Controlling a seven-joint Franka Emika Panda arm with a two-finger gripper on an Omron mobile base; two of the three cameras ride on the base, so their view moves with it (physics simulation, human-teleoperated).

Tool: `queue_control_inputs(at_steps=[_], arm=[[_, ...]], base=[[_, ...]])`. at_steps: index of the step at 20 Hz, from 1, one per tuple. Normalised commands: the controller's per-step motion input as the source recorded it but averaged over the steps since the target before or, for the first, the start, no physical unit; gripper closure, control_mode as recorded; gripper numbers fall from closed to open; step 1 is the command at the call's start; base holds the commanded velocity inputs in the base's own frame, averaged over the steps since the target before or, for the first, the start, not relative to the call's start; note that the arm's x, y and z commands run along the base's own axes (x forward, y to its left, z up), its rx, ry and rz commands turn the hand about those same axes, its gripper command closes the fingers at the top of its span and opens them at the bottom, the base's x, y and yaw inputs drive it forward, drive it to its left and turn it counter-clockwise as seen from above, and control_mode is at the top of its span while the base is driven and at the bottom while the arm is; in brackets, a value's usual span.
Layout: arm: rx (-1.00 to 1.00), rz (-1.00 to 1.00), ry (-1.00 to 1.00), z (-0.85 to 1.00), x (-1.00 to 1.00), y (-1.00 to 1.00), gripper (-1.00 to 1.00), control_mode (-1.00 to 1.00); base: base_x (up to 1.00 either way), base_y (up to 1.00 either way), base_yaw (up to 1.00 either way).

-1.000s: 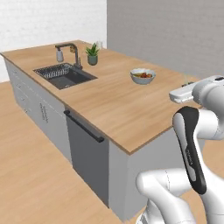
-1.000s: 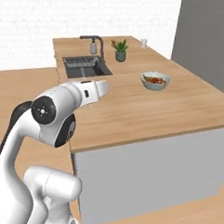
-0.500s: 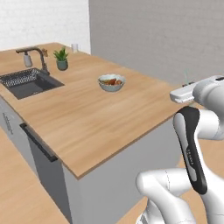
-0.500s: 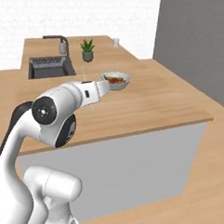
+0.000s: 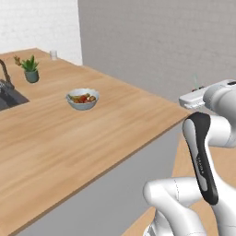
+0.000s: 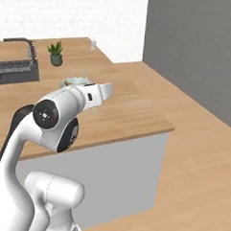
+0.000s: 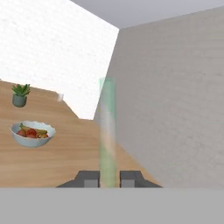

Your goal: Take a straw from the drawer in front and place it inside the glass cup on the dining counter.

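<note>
Far off at the back corner of the counter (image 5: 115,138), by the white wall: the glass cup (image 5: 53,54), well apart from the fingers. Nearer, a potted plant (image 7: 19,95), then a bowl (image 7: 32,133). Rightmost, gripper (image 7: 108,178) clenched on the pale green straw (image 7: 107,131), long axis standing up from the fingertips.

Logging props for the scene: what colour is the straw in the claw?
Pale translucent green straw, clearest in the hand view, held upright in the claw.

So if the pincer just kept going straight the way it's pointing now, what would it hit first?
Probably the grey wall beyond the counter's end. The pincer, shut on the straw, points past the dining counter; the bowl sits off to one side. Depth is unclear.
</note>
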Motion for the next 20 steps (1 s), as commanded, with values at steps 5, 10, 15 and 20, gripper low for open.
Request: queue_control_inputs(at_steps=[5,10,15,20], arm=[[0.0,0.0,0.0,0.0,0.0,0.0,1.0,1.0],[0.0,0.0,0.0,0.0,0.0,0.0,1.0,1.0],[0.0,0.0,0.0,0.0,0.0,0.0,1.0,1.0],[0.0,0.0,0.0,0.0,0.0,0.0,1.0,1.0]], base=[[0.47,-0.89,-0.01],[0.55,-0.86,0.0],[0.59,-0.81,0.0],[0.63,-0.77,0.03]])
